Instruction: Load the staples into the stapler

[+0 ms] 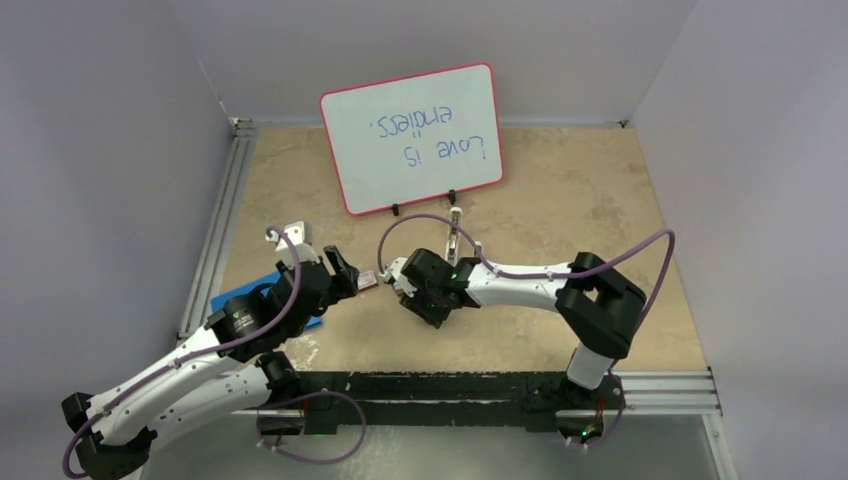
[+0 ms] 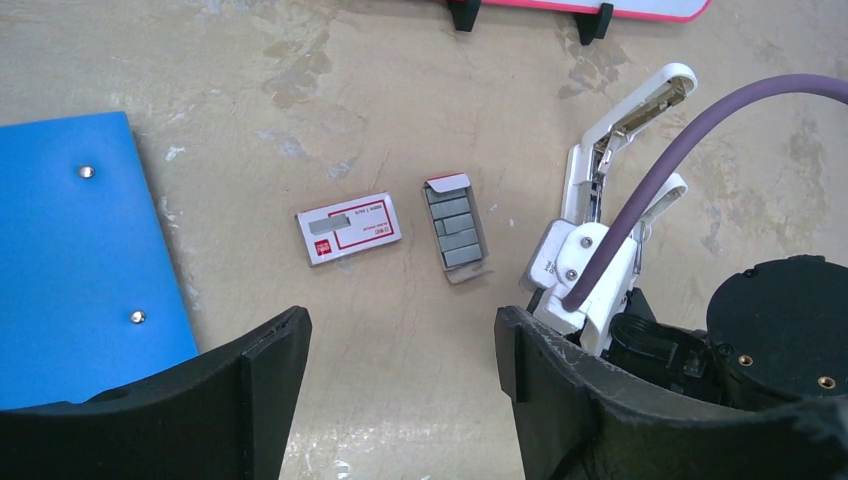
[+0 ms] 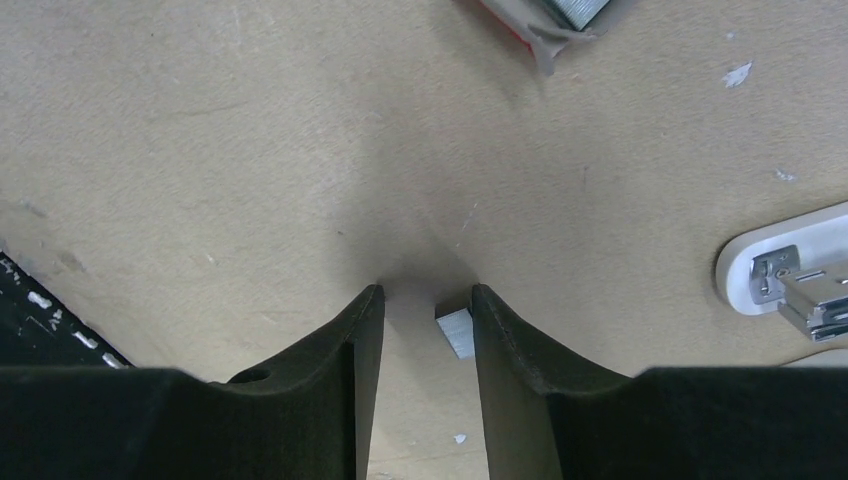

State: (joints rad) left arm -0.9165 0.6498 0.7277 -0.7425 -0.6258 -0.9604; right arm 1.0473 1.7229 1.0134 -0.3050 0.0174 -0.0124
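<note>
A short silvery strip of staples [image 3: 457, 330] lies on the table between my right gripper's [image 3: 425, 300] jaws, against the right finger. A gap separates it from the left finger [image 3: 365, 330], so the jaws stand partly open. The grey tray with more staples [image 2: 457, 232] sits beside its red-and-white box sleeve [image 2: 350, 227]. The slim white stapler [image 2: 620, 130] lies hinged open just beyond, its metal channel showing, and its end is also in the right wrist view [image 3: 790, 275]. My left gripper [image 2: 400, 330] hovers open and empty, short of the box.
A blue board [image 2: 80, 250] lies at the left. A pink-framed whiteboard [image 1: 410, 135] stands at the back, just behind the stapler [image 1: 455, 232]. The right arm's wrist and purple cable [image 2: 640, 200] crowd the space beside the stapler. Walls enclose the table.
</note>
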